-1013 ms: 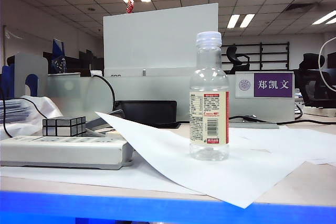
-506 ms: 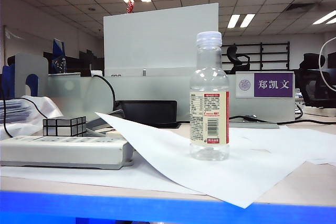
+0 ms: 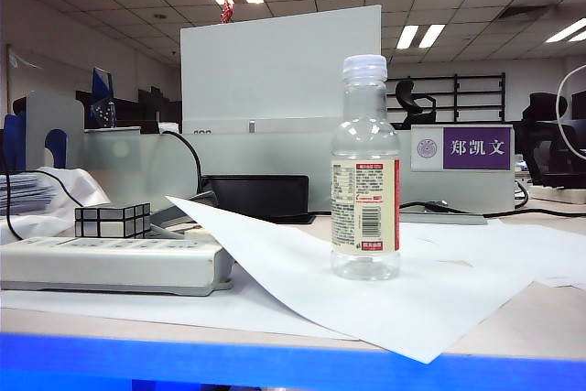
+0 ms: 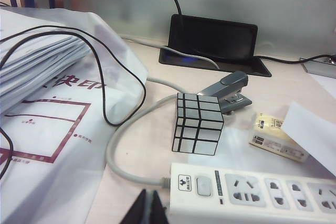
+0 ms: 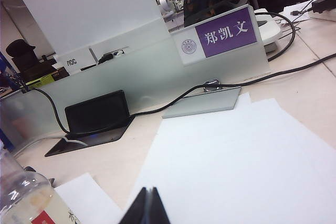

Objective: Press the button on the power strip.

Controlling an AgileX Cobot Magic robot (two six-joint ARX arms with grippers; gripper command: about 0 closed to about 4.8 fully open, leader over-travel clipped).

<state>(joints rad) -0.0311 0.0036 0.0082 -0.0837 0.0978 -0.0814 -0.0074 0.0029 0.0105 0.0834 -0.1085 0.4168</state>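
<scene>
Power strip (image 4: 252, 195): off-white bar, grey rim, lies flat at desk (image 3: 540, 309) left, square button (image 4: 203, 186) at cord end. Left tool (image 4: 148, 209) narrow, tips together, just beside that end. Only the left wrist view shows the button. Right tool (image 5: 147, 208) narrow, over paper sheet (image 5: 236, 166). Clear bottle (image 3: 365, 171) looks empty.

left claw (image 4: 149, 209) closed beside power strip (image 4: 252, 192), button (image 4: 203, 185), mirror cube (image 4: 198, 124) behind
</scene>
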